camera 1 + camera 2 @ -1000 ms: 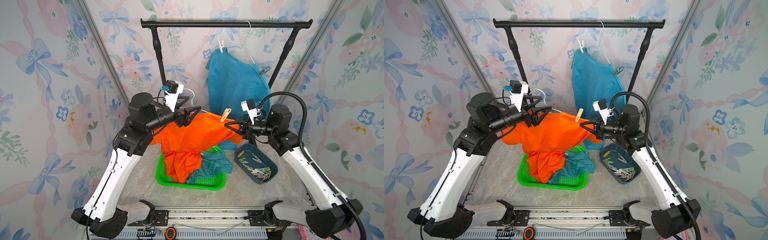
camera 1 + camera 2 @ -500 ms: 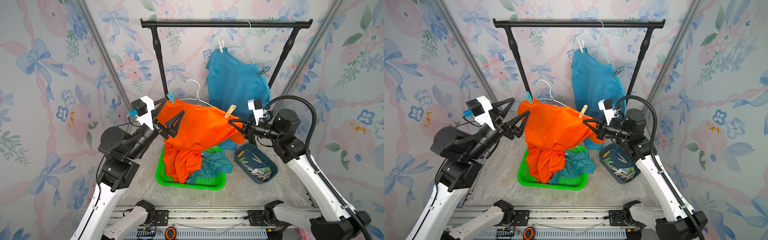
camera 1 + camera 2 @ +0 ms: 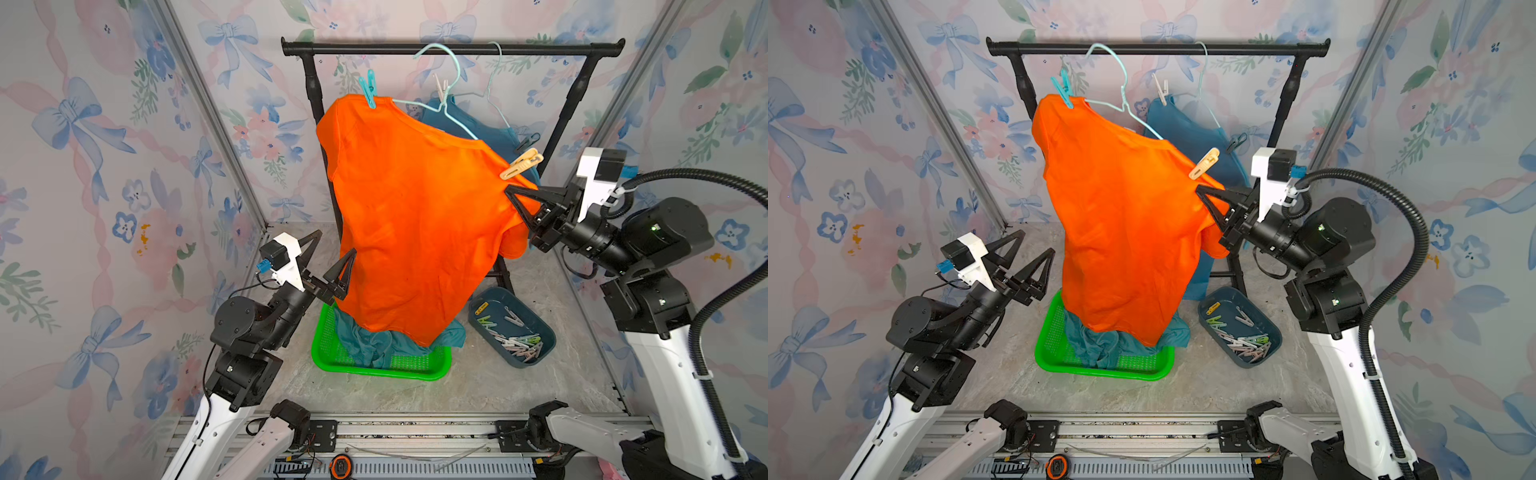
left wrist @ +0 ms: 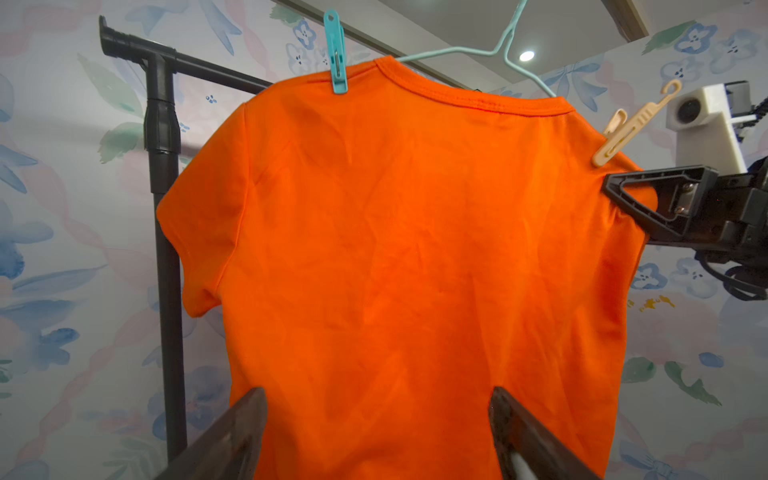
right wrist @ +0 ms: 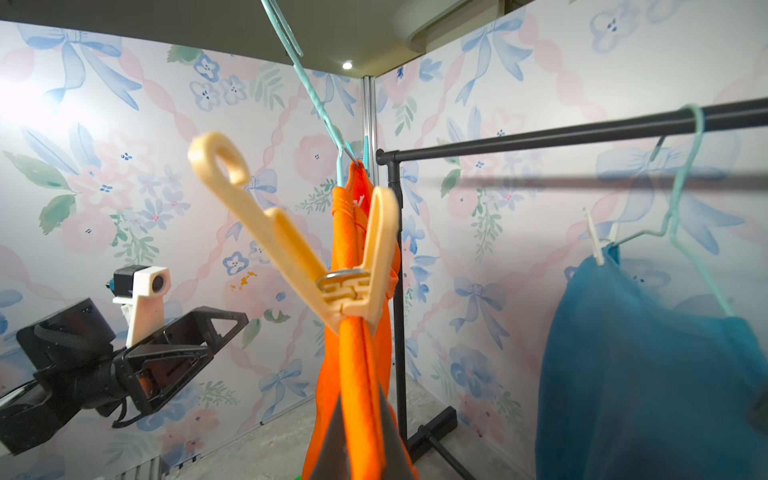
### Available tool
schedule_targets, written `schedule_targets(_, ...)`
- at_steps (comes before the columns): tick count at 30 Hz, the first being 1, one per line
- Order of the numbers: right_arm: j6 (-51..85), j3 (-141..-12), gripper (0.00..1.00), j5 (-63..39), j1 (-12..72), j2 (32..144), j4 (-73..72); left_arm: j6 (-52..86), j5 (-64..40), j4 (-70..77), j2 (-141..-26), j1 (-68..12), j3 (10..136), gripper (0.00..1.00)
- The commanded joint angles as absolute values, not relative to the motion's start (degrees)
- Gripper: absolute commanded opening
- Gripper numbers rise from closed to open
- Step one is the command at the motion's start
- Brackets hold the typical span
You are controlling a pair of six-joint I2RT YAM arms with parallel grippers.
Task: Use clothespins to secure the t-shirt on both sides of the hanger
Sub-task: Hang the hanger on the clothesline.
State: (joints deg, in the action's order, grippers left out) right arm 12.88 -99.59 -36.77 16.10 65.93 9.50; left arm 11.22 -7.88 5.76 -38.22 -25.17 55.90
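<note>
1. Since a teal plastic clothespin (image 3: 368, 89) bites one shoulder of the orange fabric t-shirt (image 3: 415, 232) and a cream plastic clothespin (image 3: 521, 164) bites the other, both sides look pinned to the pale teal wire hanger (image 5: 319, 104). I judge the pinning itself done.
2. What seems left is hanging the shirt up and letting go. The hanger's hook does not yet sit over the black metal rail (image 3: 540, 48).
3. The right tool (image 3: 513, 195) is clamped tight on the shirt's shoulder, just below the cream clothespin.
4. The left tool (image 3: 336, 243) is spread wide and empty, near the shirt's lower side edge and apart from it.
5. The shirt hangs above the green plastic basket (image 3: 374, 370). Its shoulder line is tilted, with the teal-pinned end high and the cream-pinned end low, toward the right arm.
6. The teal clothespin stands nearly upright, handles up. The cream one leans, with its handles pointing up and toward the right arm.
</note>
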Motion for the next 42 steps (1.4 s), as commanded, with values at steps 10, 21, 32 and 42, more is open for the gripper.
schedule_targets(10,14.77,-116.26,0.0,-37.43,5.9,74.79,11.14,13.53,-5.64,6.59,-35.49,-25.51,48.96,0.86)
schedule_targets(21,15.03,-104.15,0.0,-38.22,0.35,71.99,5.04,14.72,-5.26,6.39,-33.22,-25.49,45.19,0.86)
schedule_targets(32,17.08,-87.07,0.0,-37.62,0.31,66.62,-3.35,15.56,-5.11,6.33,-32.85,-25.49,43.24,0.86)
schedule_targets(42,20.83,-91.18,0.0,-34.19,2.07,70.81,-6.47,15.65,-5.24,6.56,-33.24,-25.49,43.15,0.86)
